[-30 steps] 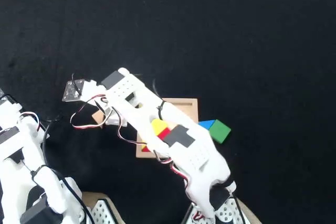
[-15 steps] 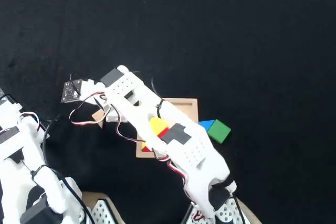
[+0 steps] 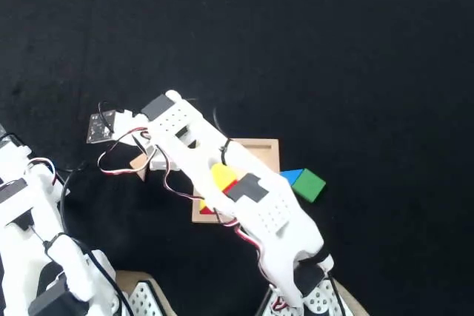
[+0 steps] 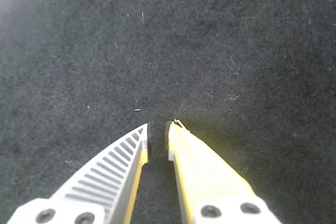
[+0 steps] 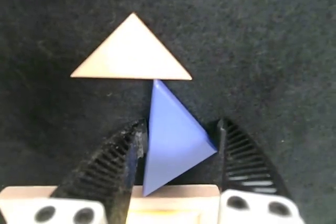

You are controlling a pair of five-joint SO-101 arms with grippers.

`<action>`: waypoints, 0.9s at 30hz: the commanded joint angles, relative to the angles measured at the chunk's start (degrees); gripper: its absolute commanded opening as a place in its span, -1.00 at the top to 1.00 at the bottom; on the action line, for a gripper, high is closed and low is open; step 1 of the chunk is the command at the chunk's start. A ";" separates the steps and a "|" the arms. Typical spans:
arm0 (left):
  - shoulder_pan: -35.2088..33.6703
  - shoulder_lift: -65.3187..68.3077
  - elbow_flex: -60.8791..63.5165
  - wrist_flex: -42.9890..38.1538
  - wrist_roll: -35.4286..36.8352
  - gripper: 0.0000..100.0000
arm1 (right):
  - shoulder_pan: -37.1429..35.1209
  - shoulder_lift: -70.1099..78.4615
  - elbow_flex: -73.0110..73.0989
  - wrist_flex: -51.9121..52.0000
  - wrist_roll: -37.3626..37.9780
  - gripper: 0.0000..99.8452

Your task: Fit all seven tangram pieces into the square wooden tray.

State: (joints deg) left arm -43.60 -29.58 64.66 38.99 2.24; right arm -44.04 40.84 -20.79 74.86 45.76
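The square wooden tray [image 3: 268, 146] lies mid-table, largely covered by my right arm. Yellow [image 3: 222, 177] and red [image 3: 231, 186] pieces show inside it. A blue piece [image 3: 291, 176] and a green piece [image 3: 311, 185] lie just outside its right edge. Left of the tray a tan triangle [image 5: 131, 51] lies flat, and a blue triangle [image 5: 173, 135] touches its base. My right gripper [image 5: 181, 125] is closed on the blue triangle, one finger on each side, low over the cloth. My left gripper [image 4: 158, 127] is shut and holds nothing above bare cloth.
Black cloth covers the whole table. My left arm [image 3: 29, 212] rests at the near left corner. The tray's rim [image 5: 157, 190] runs right behind the right gripper's fingers. The tan triangle [image 3: 138, 162] lies beside the right arm's wrist.
The right arm's wrist has shifted slightly left, away from the tray. The left arm has stayed still.
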 commanded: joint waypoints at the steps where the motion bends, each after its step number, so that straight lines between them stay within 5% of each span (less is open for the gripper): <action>1: 0.13 -0.18 -0.84 -0.97 0.44 0.84 | 1.23 -1.10 -6.11 5.19 -0.79 0.62; 9: 0.13 -0.18 -0.92 -0.97 0.44 0.84 | 5.45 -10.07 -16.13 20.13 -6.15 0.62; 15: 0.13 -0.26 -0.84 -0.97 0.44 0.84 | 13.10 -21.85 -10.77 25.76 -6.95 0.62; 19: 0.48 -0.26 -0.84 -0.97 0.44 0.84 | 14.24 -27.65 1.71 18.81 -10.37 0.62; 27: 1.36 -0.44 -0.57 -0.97 0.18 0.84 | 1.14 -29.58 24.57 -7.74 -33.76 0.61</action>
State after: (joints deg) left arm -42.99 -29.58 64.66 38.99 2.24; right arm -39.03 14.20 -0.04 76.09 17.54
